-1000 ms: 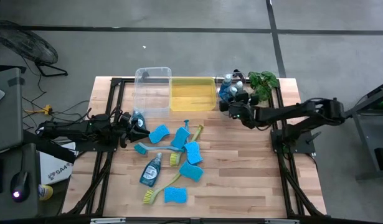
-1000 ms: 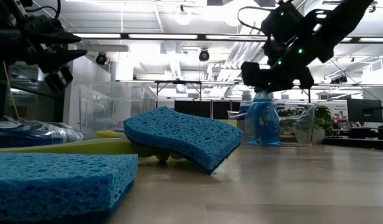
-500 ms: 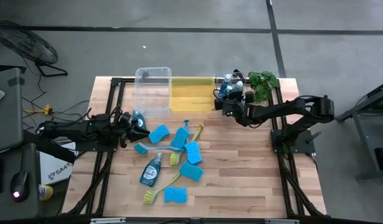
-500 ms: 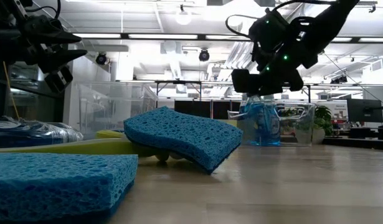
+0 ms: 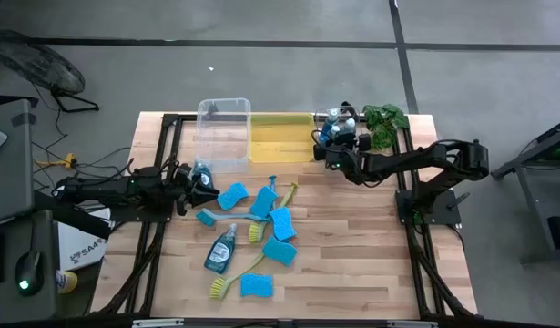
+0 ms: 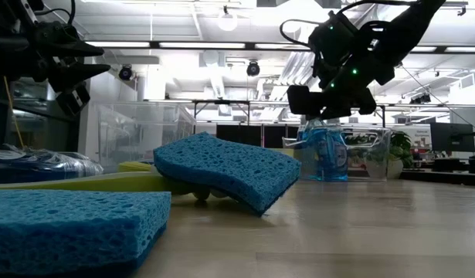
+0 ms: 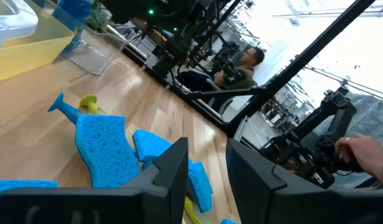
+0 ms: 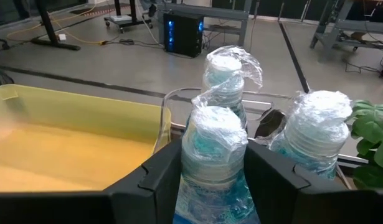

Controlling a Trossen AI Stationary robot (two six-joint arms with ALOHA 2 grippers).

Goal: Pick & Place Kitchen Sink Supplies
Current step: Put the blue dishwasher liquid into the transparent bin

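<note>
Several soap bottles [image 5: 339, 123] with film-wrapped caps stand at the far right, between the yellow bin and the plant. My right gripper [image 8: 214, 149] is opening around the nearest one [image 6: 322, 150]. A further bottle [image 5: 220, 248] lies mid-table among several flat blue sponges [image 5: 281, 221] and blue and yellow-green brushes [image 5: 229, 282]. My left gripper [image 7: 207, 165] hovers open at the table's left [image 5: 202, 187], beside another bottle [image 5: 200, 170], with nothing between its fingers. My right gripper is letting go of the nearest soap bottle at its upper part, just under the wrapped cap [image 8: 213, 163], one finger [image 8: 166, 171] on each side. The fingers reach in about level from the table's right side. The bottle stands upright in a clear container.
A clear bin [image 5: 223, 135] and a yellow bin [image 5: 281, 137] sit side by side at the far edge. A green plant [image 5: 386, 118] stands at the far right corner, close behind the bottles. A seated person [image 7: 241, 62] and a hand [image 7: 365, 149] show beyond the table.
My right gripper moved toward the table's far left, in over the group of soap bottles beside the yellow bin, then held still for the last half second. The left arm kept still.
</note>
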